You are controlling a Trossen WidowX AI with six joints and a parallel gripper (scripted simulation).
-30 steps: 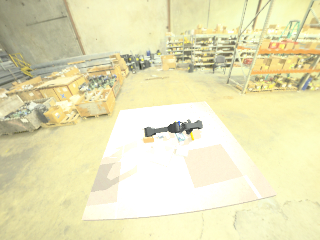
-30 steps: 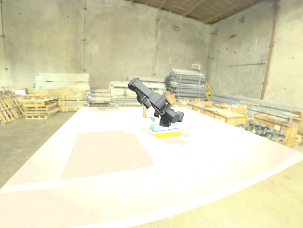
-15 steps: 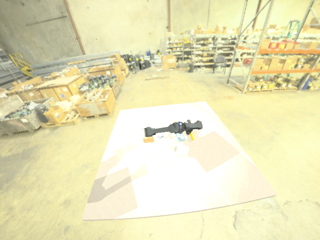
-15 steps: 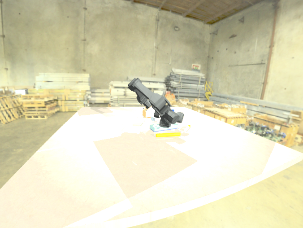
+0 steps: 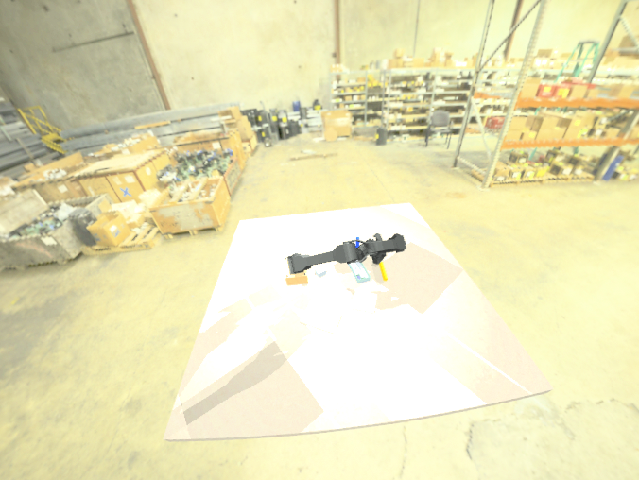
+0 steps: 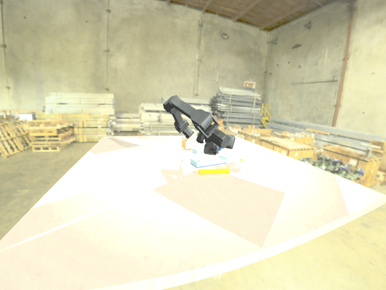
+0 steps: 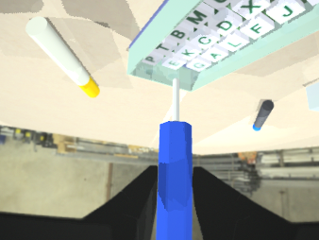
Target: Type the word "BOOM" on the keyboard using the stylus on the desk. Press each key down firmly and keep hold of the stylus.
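Your stylus [image 7: 175,175] stands in the lower centre of the wrist view, a blue body with a thin white tip [image 7: 176,99] rising from it. The tip reaches the near edge of the keyboard [image 7: 245,52], which fills the upper right of that frame; whether it touches a key you cannot tell. The fingers are nearly closed and clamped on the blue body, one dark finger on each side of it.

The keyboard has a pale mint frame and white keys with green letters. You can read P, T, B and M in the farther row, then E, K, C, D and X, and closer in A, L, F and J; the nearest keys are too blurred to read.

At the upper left of the wrist view a white marker with a yellow end [image 7: 62,57] lies on the surface [image 7: 71,118]. At centre right a small dark cylinder with a blue end [image 7: 262,114] lies well apart from the keyboard.

In the exterior view the arm [image 6: 199,121] bends over the keyboard [image 6: 208,161], with a yellow bar [image 6: 213,170] just beside it toward the bottom of the frame
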